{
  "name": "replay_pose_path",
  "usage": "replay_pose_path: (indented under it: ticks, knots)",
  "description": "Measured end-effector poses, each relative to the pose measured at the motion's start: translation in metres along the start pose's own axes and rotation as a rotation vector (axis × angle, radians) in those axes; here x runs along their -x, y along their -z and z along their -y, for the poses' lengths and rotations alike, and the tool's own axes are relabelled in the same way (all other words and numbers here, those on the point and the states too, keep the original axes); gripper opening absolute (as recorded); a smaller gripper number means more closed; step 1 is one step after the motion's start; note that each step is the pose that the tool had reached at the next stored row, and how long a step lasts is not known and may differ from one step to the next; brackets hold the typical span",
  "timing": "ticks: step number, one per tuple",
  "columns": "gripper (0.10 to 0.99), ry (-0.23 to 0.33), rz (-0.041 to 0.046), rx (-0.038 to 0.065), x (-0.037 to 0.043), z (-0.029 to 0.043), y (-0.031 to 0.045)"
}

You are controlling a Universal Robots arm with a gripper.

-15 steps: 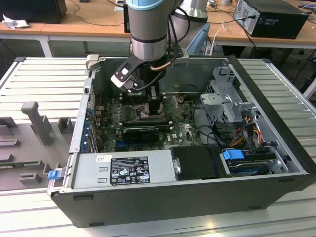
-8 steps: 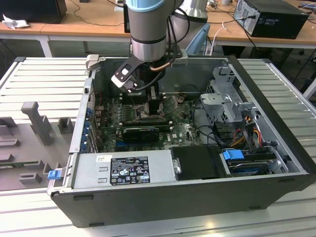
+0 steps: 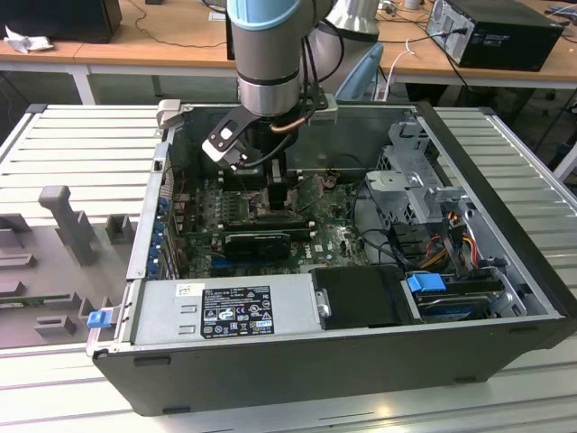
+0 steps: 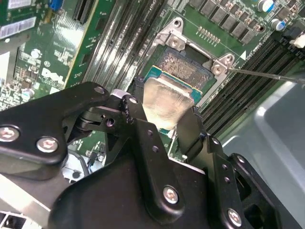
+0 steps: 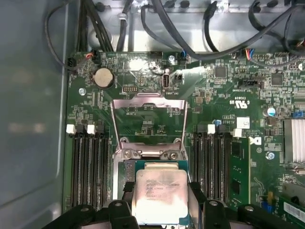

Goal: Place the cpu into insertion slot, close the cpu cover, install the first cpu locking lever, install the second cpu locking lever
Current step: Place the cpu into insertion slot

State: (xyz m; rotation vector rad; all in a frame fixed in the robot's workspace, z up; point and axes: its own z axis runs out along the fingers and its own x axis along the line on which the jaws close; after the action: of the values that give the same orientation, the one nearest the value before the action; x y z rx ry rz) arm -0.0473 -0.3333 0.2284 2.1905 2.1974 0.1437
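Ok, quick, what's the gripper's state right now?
Gripper: shut on the cpu, at the insertion slot; cpu cover open.

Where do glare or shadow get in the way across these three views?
First wrist view: a hotspot on the motherboard beside the coin cell, sheen across the cpu. Second wrist view: the cpu's top glares within the dark gripper. Exterior view: even light, the case interior shaded under the arm.
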Motion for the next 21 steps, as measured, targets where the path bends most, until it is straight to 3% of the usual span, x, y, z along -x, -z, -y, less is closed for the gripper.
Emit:
replay_pose_path:
  ticks: [2, 12, 21]
  knots:
    - [0.522, 0.0, -0.0012, 0.0, -0.0001, 0.0043, -0.001]
    - [0.522, -0.015, 0.0001, 0.001, -0.0053, 0.0059, -0.0169]
    - [0.522, -0.011, -0.0002, 0.001, -0.0081, 0.0064, -0.0235]
